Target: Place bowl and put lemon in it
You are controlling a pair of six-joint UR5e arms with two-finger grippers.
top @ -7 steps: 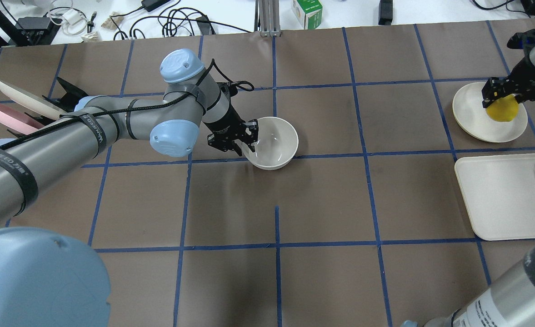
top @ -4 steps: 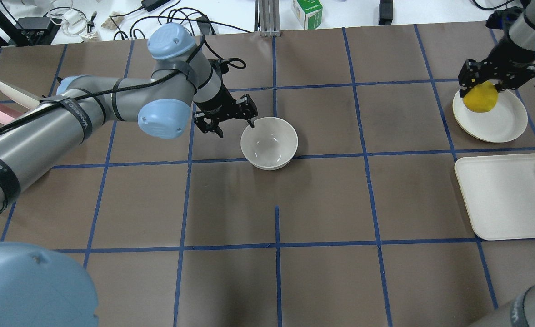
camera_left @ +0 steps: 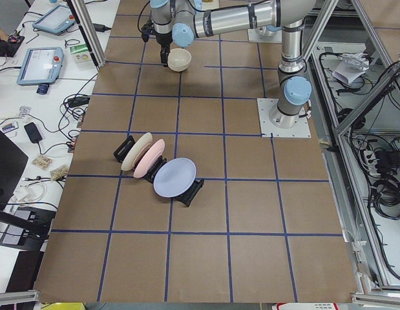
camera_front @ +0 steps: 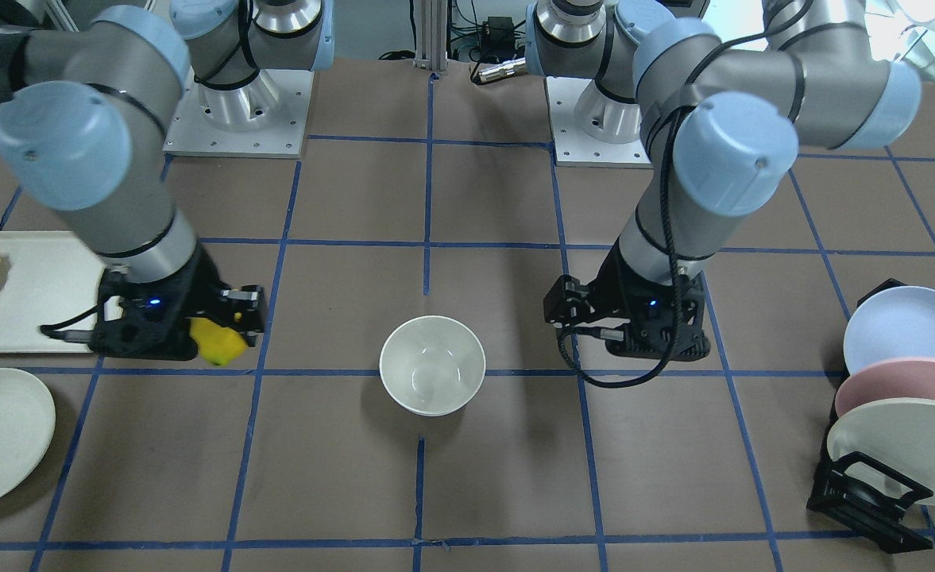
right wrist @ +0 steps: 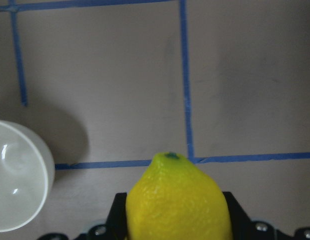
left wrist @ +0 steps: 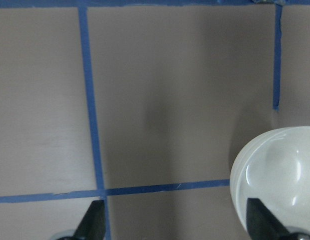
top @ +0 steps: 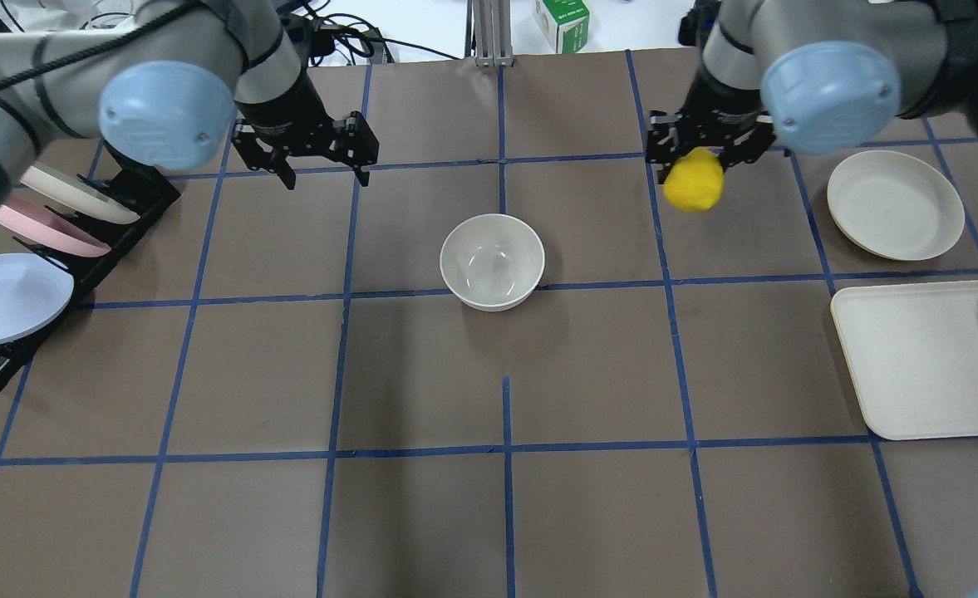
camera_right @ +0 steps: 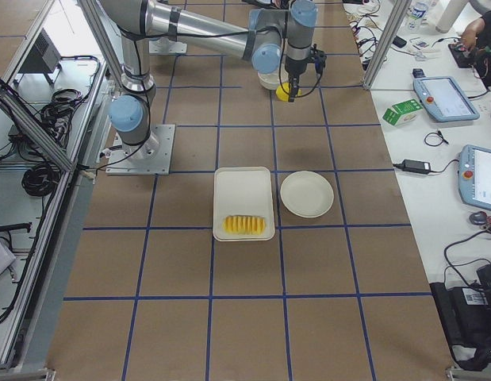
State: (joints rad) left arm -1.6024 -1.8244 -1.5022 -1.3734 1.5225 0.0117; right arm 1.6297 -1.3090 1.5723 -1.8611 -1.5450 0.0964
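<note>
bowl (top: 493, 262): off-white, glossy inside, upright mid-table (top: 422, 374), sitting over a blue tape line (top: 605, 285) | lemon (top: 693, 189): bright yellow, pointed tip, aloft right of bowl, apart from it | right gripper (top: 699, 162): clamped on lemon | left gripper (top: 326, 173): jaws spread wide

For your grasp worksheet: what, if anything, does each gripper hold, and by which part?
The right gripper holds the lemon by one end, its pointed tip sticking out free. The left gripper is open and empty.

Empty off-white bowl (top: 493, 262) stands upright, centred; yellow lemon (top: 693, 191) hangs gripped in right claw (top: 695, 164).
</note>
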